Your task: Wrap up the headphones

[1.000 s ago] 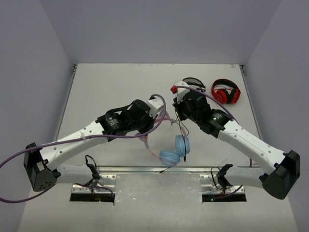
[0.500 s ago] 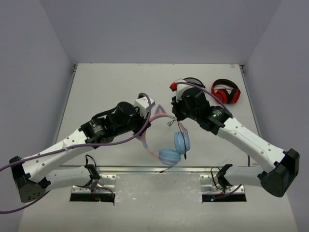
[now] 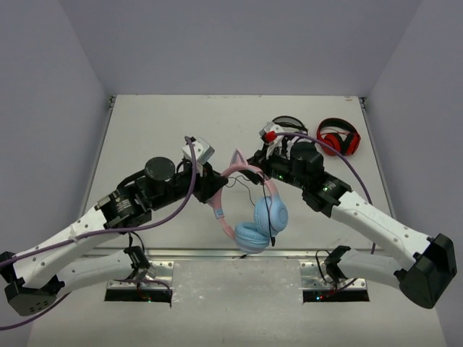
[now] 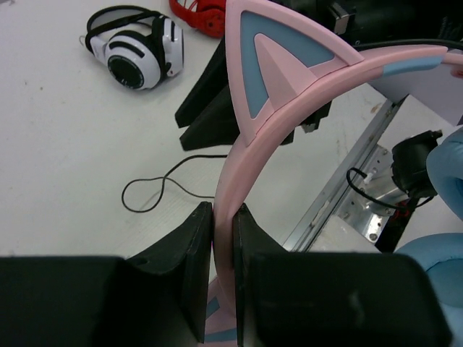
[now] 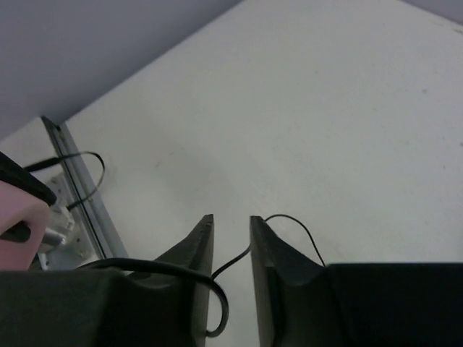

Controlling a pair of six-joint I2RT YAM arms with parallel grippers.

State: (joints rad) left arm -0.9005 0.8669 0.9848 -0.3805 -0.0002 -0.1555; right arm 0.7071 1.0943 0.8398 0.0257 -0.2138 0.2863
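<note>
Headphones [image 3: 269,215] aloft between the two arms, clear of the surface [image 3: 159,130], light-blue earcups dangling low. Left gripper [image 4: 224,217]: clenched on the pink headband [image 4: 242,166], just below a cat ear [image 4: 278,65]. Right gripper [image 5: 231,220]: jaws a narrow gap apart, thin black cable [image 5: 231,264] running through that gap. Merely threaded, not pinched.

Likely troubles, by judgement only:

- Slip or swivel of the band. Smooth, curved plastic held at one narrow spot, with the earcups' weight hanging off to one side; any quick swing could twist it in the jaws or drop it.
- Loss of the cable. Merely threaded, may slide free on the first loop and leave nothing to wind.
- Too much pull. If later pinched hard, could drag the band out of the left grip or strain the cable where it joins the earcup.
- Snagging. Slack trailing over the surface could catch on the metal rail at the near edge or on the arms' own wiring.
- Clash or sweep. Grippers working close together; white-and-black headphones [image 4: 137,54] and red-and-black headphones [image 3: 338,137] lying near the right arm, within reach of a wide winding motion.
</note>
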